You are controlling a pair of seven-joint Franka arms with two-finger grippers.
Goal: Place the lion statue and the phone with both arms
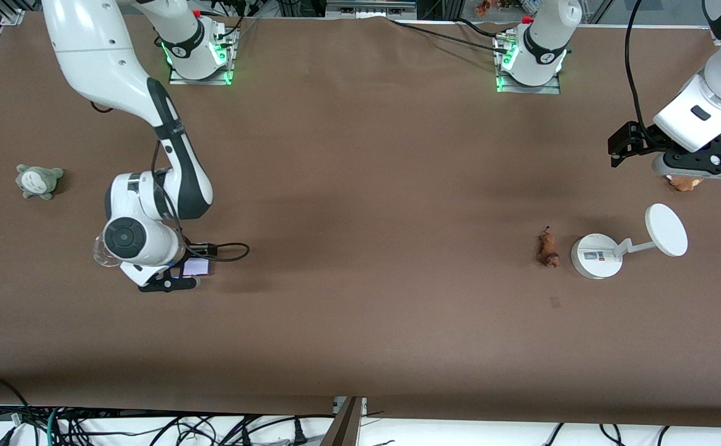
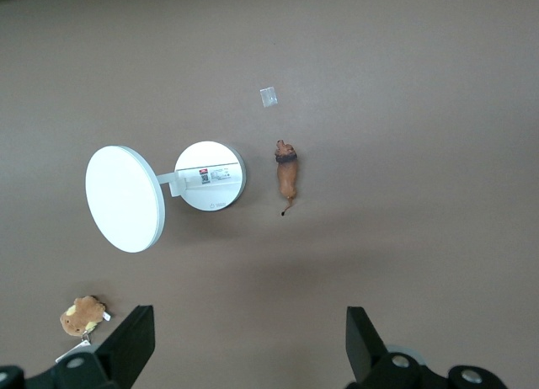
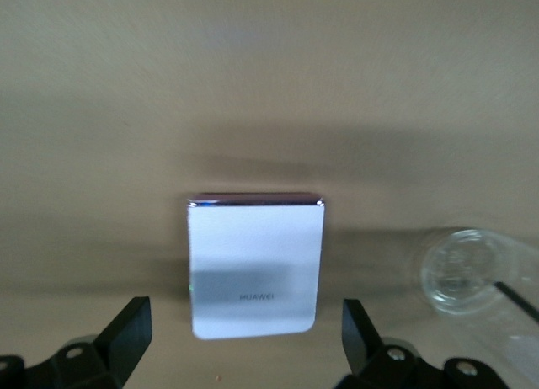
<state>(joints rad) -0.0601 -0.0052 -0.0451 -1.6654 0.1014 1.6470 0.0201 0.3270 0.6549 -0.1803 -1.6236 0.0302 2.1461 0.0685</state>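
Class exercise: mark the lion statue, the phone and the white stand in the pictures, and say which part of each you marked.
lion statue (image 2: 288,177), left wrist view: middle of its body.
phone (image 3: 255,267), right wrist view: centre of its pale face.
white stand (image 1: 596,256), front view: its round base.

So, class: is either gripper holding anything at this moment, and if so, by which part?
Nothing is held. The right gripper stands open over the phone, which lies flat on the table. The left gripper is open above the table, apart from the lion statue.
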